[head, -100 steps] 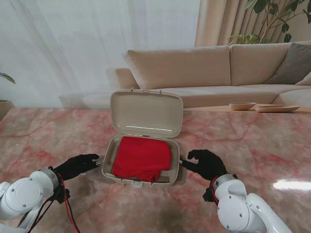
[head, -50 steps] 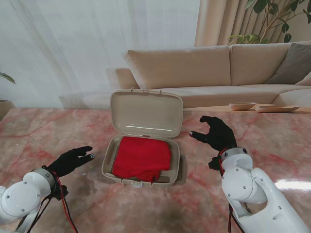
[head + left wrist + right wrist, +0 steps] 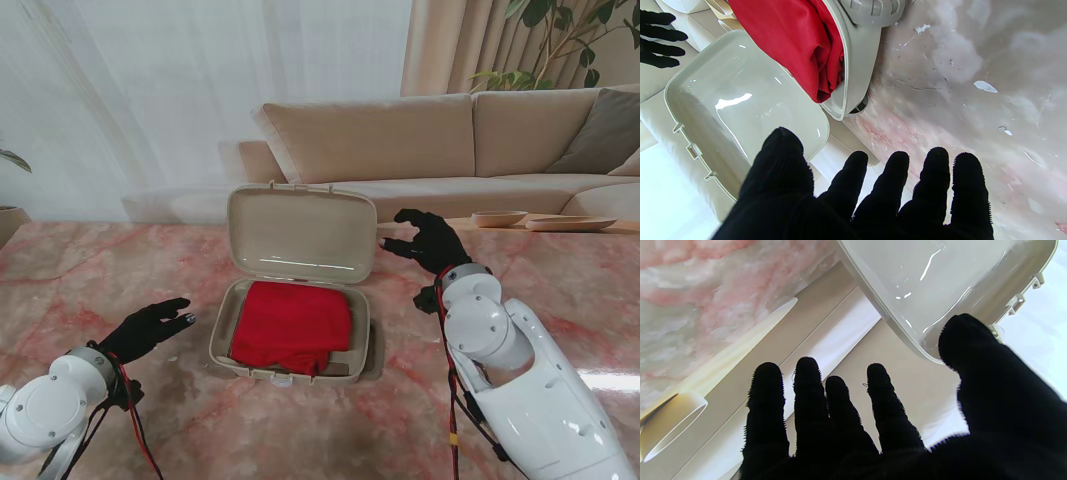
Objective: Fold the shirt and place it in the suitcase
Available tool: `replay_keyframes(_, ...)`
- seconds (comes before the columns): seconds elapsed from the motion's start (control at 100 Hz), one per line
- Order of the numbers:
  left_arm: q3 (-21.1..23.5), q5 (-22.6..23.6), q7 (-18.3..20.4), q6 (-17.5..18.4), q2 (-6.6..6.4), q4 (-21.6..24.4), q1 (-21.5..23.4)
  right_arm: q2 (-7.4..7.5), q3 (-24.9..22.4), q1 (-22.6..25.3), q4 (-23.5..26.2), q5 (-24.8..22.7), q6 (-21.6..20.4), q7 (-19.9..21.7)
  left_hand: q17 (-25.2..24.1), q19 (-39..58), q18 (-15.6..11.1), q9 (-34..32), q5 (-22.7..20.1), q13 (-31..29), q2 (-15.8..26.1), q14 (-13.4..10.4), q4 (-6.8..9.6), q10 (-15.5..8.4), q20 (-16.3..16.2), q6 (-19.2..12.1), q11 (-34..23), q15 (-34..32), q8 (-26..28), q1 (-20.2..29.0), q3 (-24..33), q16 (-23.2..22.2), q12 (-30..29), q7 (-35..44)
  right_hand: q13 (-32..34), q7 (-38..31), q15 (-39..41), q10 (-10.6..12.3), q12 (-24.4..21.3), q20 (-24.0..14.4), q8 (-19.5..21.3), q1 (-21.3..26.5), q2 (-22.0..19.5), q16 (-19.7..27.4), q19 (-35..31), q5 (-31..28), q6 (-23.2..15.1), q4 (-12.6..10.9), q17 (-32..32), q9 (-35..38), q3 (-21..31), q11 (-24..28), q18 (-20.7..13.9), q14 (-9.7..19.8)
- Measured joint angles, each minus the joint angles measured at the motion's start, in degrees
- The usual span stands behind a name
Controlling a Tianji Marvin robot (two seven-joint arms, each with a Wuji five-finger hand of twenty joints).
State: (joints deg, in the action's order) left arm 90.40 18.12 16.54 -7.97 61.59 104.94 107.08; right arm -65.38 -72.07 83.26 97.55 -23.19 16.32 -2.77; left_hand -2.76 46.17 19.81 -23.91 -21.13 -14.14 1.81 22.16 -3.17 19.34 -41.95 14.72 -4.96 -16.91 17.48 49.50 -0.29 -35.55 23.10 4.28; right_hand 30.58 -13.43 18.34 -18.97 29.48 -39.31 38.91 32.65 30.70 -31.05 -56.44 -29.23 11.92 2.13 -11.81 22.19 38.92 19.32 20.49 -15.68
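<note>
A folded red shirt [image 3: 292, 325] lies inside the beige suitcase [image 3: 366, 342], whose lid [image 3: 300, 233] stands upright. My right hand [image 3: 428, 240] hovers open beside the lid's right edge, raised off the table, fingers spread and holding nothing. My left hand [image 3: 148, 329] is open, low over the table, a short way left of the suitcase base. In the left wrist view the shirt [image 3: 790, 40] bulges over the case rim [image 3: 853, 66], with the lid [image 3: 740, 110] beyond. The right wrist view shows the lid [image 3: 940, 283] just past my thumb.
The pink marble table [image 3: 90, 280] stretches around the suitcase. A beige sofa [image 3: 420, 140] stands behind it. On a low surface at the back right sit a wooden bowl [image 3: 498, 218] and a flat tray [image 3: 570, 223].
My right hand rose from beside the suitcase base and moved farther away, up next to the lid's right edge. My left hand drew back a little leftward from the case.
</note>
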Motion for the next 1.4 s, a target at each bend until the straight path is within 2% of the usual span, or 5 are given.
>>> replay_keyframes(0.45,-0.4,-0.4,-0.7,0.0,0.16,-0.1,-0.2,-1.31,4.4,-7.0,-7.3,4.4,0.9,-0.6,0.0,0.0,0.4,0.0,0.0,-1.1,0.0,0.0,0.0,0.0,0.0,0.0,0.0,0.0,0.3,0.0,0.0,0.0,0.0,0.0,0.0,-0.1,0.0,0.0,0.0,0.0,0.0,0.0,0.0,0.0,0.1,0.0,0.0,0.0,0.0,0.0,0.0,-0.4,0.0,0.0)
replay_keyframes(0.85,-1.1,0.7,-2.3,0.7,0.4,-0.8,-0.7,-2.12,6.2,-9.8,-11.6,8.2,0.3,-0.7,0.1,0.0,0.4,-0.1,0.0,-1.1,0.0,0.0,0.0,-0.1,0.0,0.0,0.0,0.0,0.6,0.0,0.0,0.0,0.0,0.0,0.0,-1.0,0.0,0.0,0.0,0.0,0.0,0.0,0.0,0.0,0.1,-0.8,-0.1,0.0,0.0,0.0,0.0,-0.4,0.1,0.0)
replay_keyframes(1.24,-1.6,0.6,-3.3,0.5,0.6,-1.1,-0.8,-3.0,7.9,-11.9,-14.7,11.7,-0.8,-1.0,0.1,0.0,0.5,-0.1,-0.1,-1.1,0.0,0.0,0.0,-0.3,0.0,0.0,0.0,0.0,0.6,0.0,0.0,0.0,0.0,0.1,0.0,-5.1,0.0,0.0,-0.1,-0.1,0.8,0.1,0.0,0.0,0.2,-7.1,-1.7,0.0,0.0,0.1,0.0,-0.4,0.2,0.0)
replay_keyframes(1.4,-1.8,0.5,-3.5,0.3,0.67,-1.2,-0.9,-3.36,8.0,-12.1,-15.4,12.4,-1.3,-1.9,0.1,0.0,0.7,-0.1,-0.1,-1.1,0.0,0.0,0.0,-0.5,0.0,0.0,0.0,0.0,0.6,0.0,0.0,0.0,0.0,0.1,0.0,-10.2,0.2,0.0,-0.1,-0.6,4.2,0.2,-0.6,0.0,0.2,-10.4,-2.7,0.0,0.0,0.2,0.1,-0.4,0.2,0.0)
